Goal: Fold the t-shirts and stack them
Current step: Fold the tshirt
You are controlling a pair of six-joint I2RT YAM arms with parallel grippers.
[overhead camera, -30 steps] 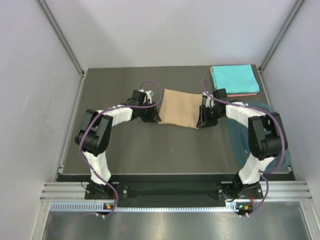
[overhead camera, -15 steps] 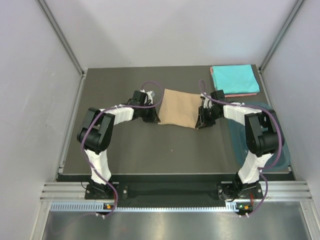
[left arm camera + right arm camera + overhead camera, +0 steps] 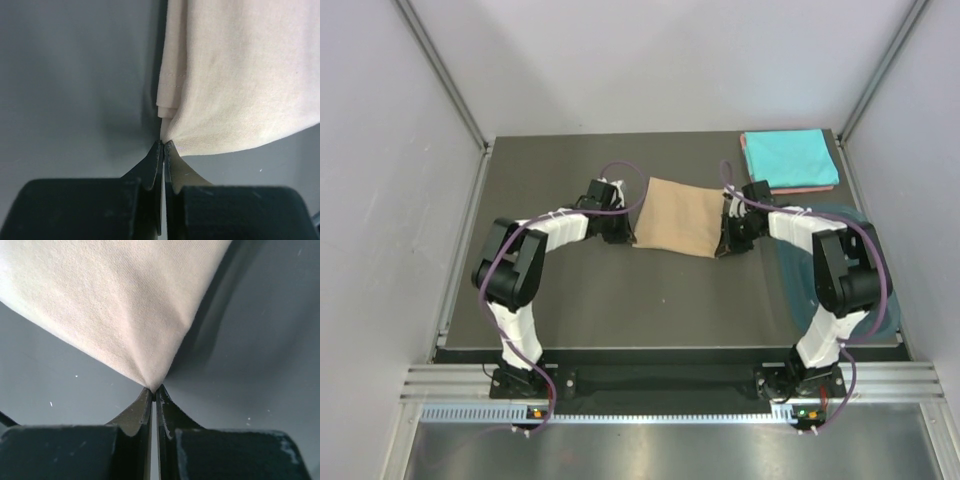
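The folded tan t-shirt (image 3: pixel 678 217) lies at the middle of the table. My left gripper (image 3: pixel 626 233) is shut on its near left corner; in the left wrist view the cloth (image 3: pixel 240 75) bunches at the fingertips (image 3: pixel 164 144). My right gripper (image 3: pixel 724 243) is shut on its near right corner; the right wrist view shows the cloth (image 3: pixel 115 300) pinched at the tips (image 3: pixel 153 389). The folded turquoise t-shirt (image 3: pixel 790 157) lies at the back right on top of the salmon-pink t-shirt (image 3: pixel 810 188), of which only an edge shows.
A dark teal plastic tub (image 3: pixel 800 268) sits at the right side of the table, partly hidden by my right arm. Grey walls enclose the table on the left, back and right.
Both grippers have closed, with the tan t-shirt's near corners held; the shirt has hardly moved.
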